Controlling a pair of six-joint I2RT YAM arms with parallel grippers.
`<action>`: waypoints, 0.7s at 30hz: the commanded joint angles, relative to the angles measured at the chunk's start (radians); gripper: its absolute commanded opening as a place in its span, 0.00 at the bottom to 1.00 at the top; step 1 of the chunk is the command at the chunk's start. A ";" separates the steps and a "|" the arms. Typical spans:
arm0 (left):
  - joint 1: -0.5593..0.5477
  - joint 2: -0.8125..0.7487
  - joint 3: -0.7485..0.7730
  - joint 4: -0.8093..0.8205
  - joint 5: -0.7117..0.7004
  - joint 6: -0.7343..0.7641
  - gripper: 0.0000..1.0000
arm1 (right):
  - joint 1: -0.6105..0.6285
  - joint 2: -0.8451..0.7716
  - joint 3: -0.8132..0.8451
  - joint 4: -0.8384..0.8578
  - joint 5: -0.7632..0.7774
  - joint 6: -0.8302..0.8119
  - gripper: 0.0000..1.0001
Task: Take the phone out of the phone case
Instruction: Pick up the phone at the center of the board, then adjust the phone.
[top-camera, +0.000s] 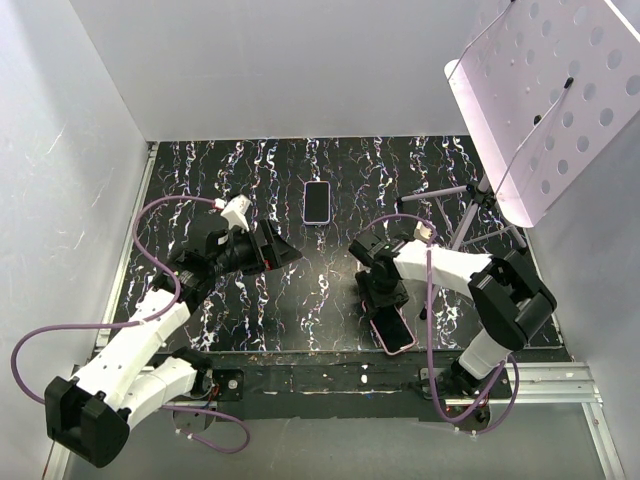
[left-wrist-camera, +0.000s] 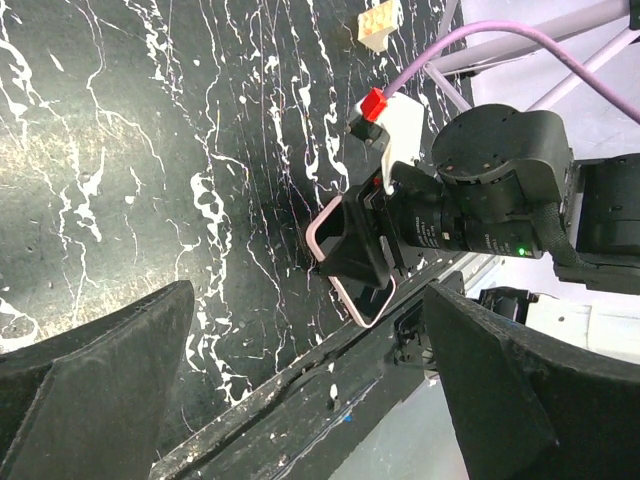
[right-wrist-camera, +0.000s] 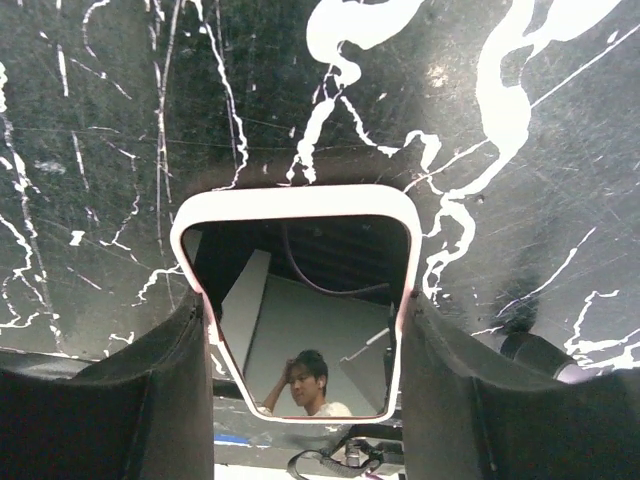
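Pinched cased phone (right-wrist-camera: 296, 290) by its sides with right gripper (right-wrist-camera: 300, 350) at table's (top-camera: 400, 160) 5 o'clock, held left gripper (left-wrist-camera: 310, 390) spread wide, apart, at its 10 o'clock.

Seen from above, the right claw (top-camera: 384, 303) covers the 12 o'clock end of the phone case (top-camera: 393, 330), so only its 6 o'clock half shows. In the right wrist view, its fingers (right-wrist-camera: 120, 400) hide the case's long sides, and the frame shows its near end at 6 o'clock. The left claw (top-camera: 283, 250) has its finger bases cropped at 6 o'clock in its own view. The pale-rimmed slab (top-camera: 317, 202) at 12 o'clock on the counter (top-camera: 200, 170) is a phone, too small to tell whether it is in a case. The perforated stand (top-camera: 560, 100) runs off the frame at 2 o'clock.
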 joint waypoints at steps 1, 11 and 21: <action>-0.004 0.017 -0.030 0.004 0.035 -0.018 1.00 | 0.016 -0.018 -0.007 0.143 0.039 0.046 0.02; -0.040 0.161 -0.295 0.480 0.209 -0.349 0.91 | 0.017 -0.140 0.087 0.284 0.010 0.181 0.01; -0.200 0.212 -0.277 0.414 0.080 -0.081 0.59 | 0.006 -0.093 0.167 0.354 -0.182 0.396 0.01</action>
